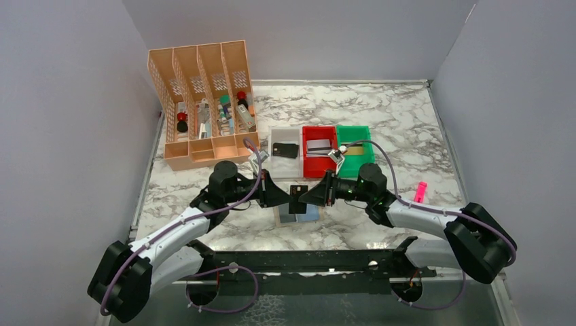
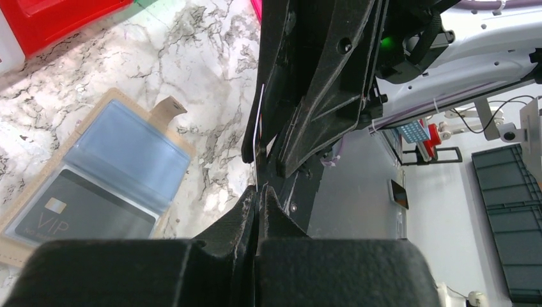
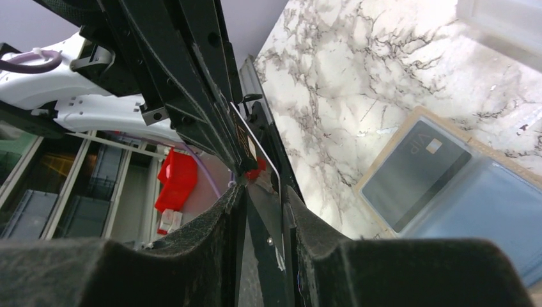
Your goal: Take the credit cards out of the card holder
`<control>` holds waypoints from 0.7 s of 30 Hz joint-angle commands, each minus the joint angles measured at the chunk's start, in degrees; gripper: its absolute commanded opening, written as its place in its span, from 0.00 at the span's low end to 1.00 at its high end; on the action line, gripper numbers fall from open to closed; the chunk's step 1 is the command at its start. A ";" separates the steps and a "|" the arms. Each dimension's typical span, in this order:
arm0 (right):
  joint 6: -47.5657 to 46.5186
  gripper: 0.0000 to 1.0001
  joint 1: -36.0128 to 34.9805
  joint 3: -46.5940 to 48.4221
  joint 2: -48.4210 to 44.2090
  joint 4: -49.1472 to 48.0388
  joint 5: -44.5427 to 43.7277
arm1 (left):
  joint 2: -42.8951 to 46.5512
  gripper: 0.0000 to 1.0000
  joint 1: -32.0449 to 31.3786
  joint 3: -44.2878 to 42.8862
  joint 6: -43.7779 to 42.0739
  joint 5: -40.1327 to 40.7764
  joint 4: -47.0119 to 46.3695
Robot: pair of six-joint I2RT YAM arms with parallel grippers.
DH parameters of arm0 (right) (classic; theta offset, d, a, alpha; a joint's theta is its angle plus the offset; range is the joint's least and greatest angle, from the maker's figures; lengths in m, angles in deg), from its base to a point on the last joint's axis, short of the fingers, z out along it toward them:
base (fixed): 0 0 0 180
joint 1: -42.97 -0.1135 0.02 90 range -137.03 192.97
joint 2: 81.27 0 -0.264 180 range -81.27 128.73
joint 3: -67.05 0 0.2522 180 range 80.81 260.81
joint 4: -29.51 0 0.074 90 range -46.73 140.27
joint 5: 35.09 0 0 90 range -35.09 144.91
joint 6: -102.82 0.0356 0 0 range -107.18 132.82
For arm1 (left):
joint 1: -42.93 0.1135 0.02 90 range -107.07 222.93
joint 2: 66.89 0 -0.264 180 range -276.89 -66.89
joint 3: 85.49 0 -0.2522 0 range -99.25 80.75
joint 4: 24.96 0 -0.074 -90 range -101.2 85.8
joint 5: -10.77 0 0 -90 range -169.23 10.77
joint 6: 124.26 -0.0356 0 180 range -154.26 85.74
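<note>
The card holder (image 1: 299, 214) lies open on the marble, its blue-grey panels and tan border clear in the left wrist view (image 2: 128, 147) and the right wrist view (image 3: 498, 211). A dark VIP credit card (image 2: 83, 214) (image 3: 415, 173) sits in one pocket. Above the holder, my left gripper (image 1: 288, 195) (image 2: 259, 192) is shut on a black credit card (image 1: 297, 196), seen edge-on (image 2: 259, 128). My right gripper (image 1: 307, 195) (image 3: 263, 198) faces it with its jaws around that card's other end (image 3: 255, 137). The card rests near one finger, with a gap to the other.
White bin (image 1: 273, 160) holds a black card, red bin (image 1: 307, 166) a silver card, green bin (image 1: 367, 132) a gold-striped one. An orange slotted organizer (image 1: 204, 102) stands at the back left. A pink marker (image 1: 420, 191) lies at the right.
</note>
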 commanded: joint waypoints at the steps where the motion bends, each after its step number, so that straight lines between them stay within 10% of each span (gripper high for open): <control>1: 1.42 0.31 0.28 -0.75 0.89 -5.79 4.26 | 1.62 0.00 0.30 -1.41 -0.44 -0.46 -2.08; 19: 3.89 0.01 1.82 -2.42 1.76 -11.05 6.60 | 3.80 0.00 1.12 -0.38 0.72 3.60 -2.08; 21: 3.85 0.01 1.82 -2.42 1.64 -10.95 6.24 | 3.74 0.17 1.47 -0.20 0.93 5.18 -1.45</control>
